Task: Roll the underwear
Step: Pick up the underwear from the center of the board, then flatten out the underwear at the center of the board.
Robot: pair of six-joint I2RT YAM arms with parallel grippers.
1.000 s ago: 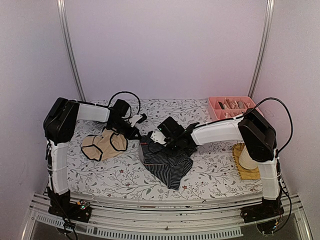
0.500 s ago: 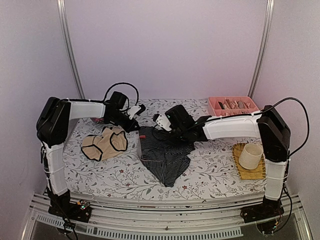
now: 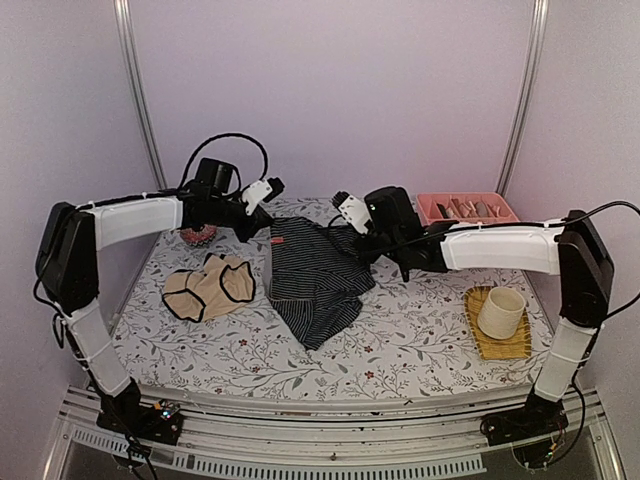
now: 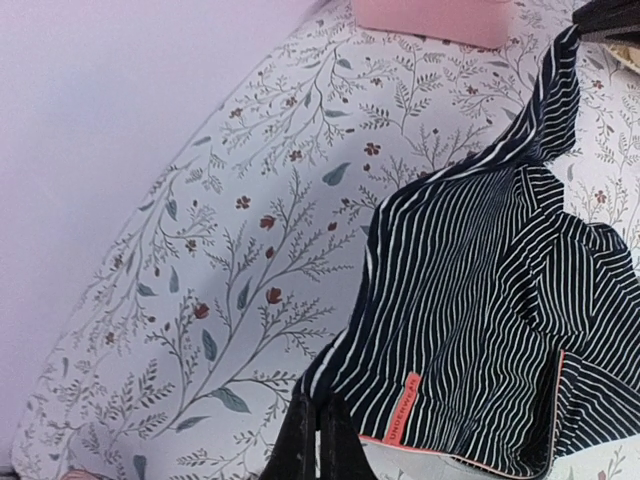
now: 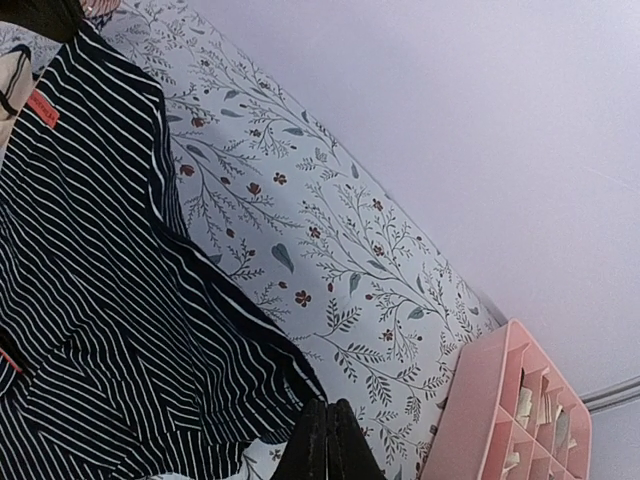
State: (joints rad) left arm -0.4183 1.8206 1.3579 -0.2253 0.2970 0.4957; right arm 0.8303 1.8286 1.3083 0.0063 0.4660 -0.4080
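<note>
The navy striped briefs (image 3: 315,280) hang spread between both grippers over the middle of the table, with the lower part trailing on the cloth. My left gripper (image 3: 268,232) is shut on the left waistband corner, next to an orange label (image 4: 401,409). My right gripper (image 3: 352,236) is shut on the right corner (image 5: 300,385). The left wrist view shows the briefs (image 4: 480,330) stretched out, and so does the right wrist view (image 5: 110,300). The beige briefs with black edging (image 3: 207,286) lie flat at the left.
A pink divided tray (image 3: 462,212) stands at the back right, also in the right wrist view (image 5: 510,420). A cream cup (image 3: 500,312) sits on a yellow mat (image 3: 492,345) at the right. The reddish-pink round bowl sits behind the left arm.
Both grippers have lifted the navy briefs and carried them toward the back of the table, moving apart so the cloth now hangs spread between them.
</note>
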